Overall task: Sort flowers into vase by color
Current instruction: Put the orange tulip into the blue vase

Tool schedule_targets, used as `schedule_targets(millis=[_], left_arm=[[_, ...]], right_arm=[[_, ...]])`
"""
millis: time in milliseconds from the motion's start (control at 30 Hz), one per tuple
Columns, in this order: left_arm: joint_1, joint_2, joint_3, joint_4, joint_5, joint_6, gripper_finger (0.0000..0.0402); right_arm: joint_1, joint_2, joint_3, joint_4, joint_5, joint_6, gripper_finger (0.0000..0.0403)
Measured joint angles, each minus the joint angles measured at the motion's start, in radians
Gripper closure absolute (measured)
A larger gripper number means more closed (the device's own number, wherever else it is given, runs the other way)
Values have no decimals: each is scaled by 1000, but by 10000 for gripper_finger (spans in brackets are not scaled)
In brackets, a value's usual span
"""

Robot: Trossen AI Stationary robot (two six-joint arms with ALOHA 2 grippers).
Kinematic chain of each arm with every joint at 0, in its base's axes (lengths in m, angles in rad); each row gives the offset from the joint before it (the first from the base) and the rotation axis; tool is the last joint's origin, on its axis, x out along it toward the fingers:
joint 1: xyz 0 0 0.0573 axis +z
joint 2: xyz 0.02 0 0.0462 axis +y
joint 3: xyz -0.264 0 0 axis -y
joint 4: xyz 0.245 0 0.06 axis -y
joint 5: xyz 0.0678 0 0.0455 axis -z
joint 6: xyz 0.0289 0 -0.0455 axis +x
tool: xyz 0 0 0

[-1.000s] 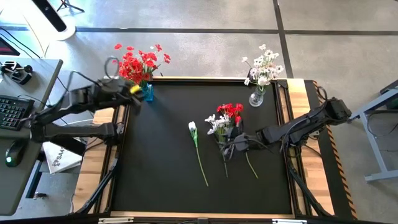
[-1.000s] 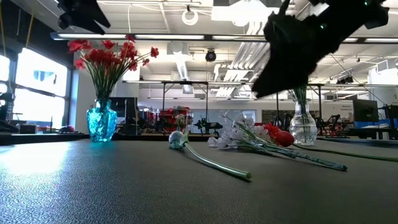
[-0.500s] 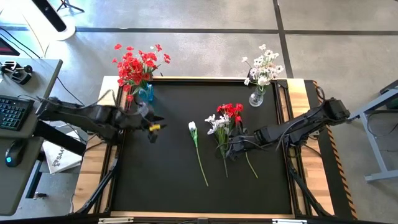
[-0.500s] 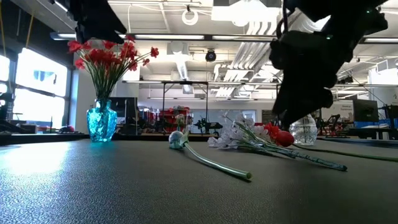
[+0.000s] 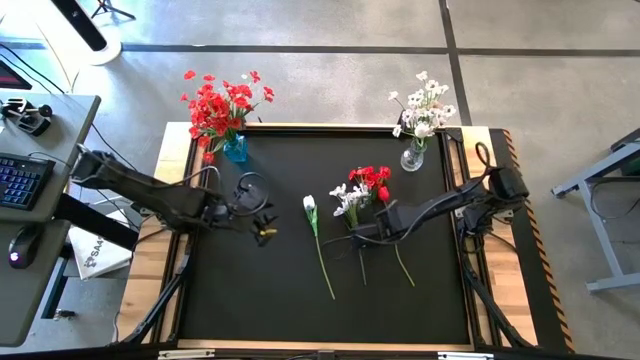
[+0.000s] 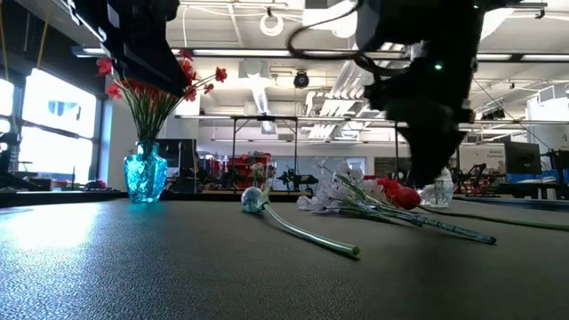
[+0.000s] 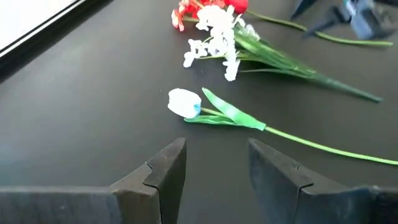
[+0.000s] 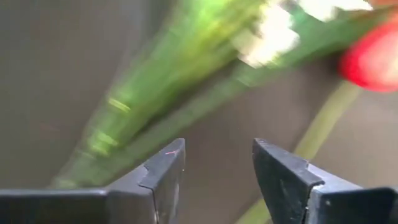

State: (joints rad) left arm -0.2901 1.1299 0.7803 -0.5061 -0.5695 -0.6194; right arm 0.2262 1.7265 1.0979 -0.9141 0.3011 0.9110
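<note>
A single white tulip [image 5: 310, 205] [image 7: 185, 102] lies flat on the black mat, its long green stem [image 5: 322, 258] running toward the near edge. Right of it lies a pile of flowers with red blooms [image 5: 370, 179] and white blooms [image 5: 349, 200], all stems pointing near. My left gripper [image 5: 262, 226] [image 7: 214, 149] hovers open above the mat, just left of the tulip. My right gripper [image 5: 362, 236] [image 8: 217, 152] points down, open, over the pile's green stems [image 8: 155, 87]. At the back, a blue vase [image 5: 236, 150] holds red flowers and a clear vase [image 5: 412, 158] holds white ones.
Both vases stand close to the mat's far edge, the blue one at the far left corner and the clear one at the far right. A wooden frame [image 5: 160, 250] borders the mat. Bare mat [image 5: 250, 290] lies at the near left.
My left gripper has swung from beside the blue vase down and toward the table's near right, ending beside the white tulip. My right gripper has tipped from nearly level to pointing steeply down over the pile's stems. The flowers have not moved.
</note>
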Motion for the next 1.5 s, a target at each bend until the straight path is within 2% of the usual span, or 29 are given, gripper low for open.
schedule_targets(millis=[67, 167, 433, 667, 800, 967, 1033, 1233, 1500], left_arm=[[0, 22, 0, 4, -6, -1, 248], [0, 49, 0, 4, -42, 0, 248], [0, 72, 0, 4, -72, 5, 248], [0, 72, 0, 4, -71, 7, 248], [0, 72, 0, 4, -71, 3, 248], [0, 72, 0, 4, -71, 3, 248], [0, 72, 0, 4, -71, 3, 248], [0, 72, 0, 4, -71, 3, 248], [0, 72, 0, 3, -71, 3, 248]], right_arm=[[-5, -8, -4, -90, 21, -4, 236], [-27, -51, -62, -105, 63, -20, 250], [-196, -189, -323, 218, 75, -80, 258], [-309, -214, -418, 507, 59, -218, 262], [-318, -214, -425, 529, 65, -250, 296], [-318, -214, -425, 512, 64, -265, 376], [-317, -214, -425, 511, 56, -284, 395], [-297, -248, -425, 511, -6, -291, 401], [-220, -428, -426, 505, 40, -291, 401]])
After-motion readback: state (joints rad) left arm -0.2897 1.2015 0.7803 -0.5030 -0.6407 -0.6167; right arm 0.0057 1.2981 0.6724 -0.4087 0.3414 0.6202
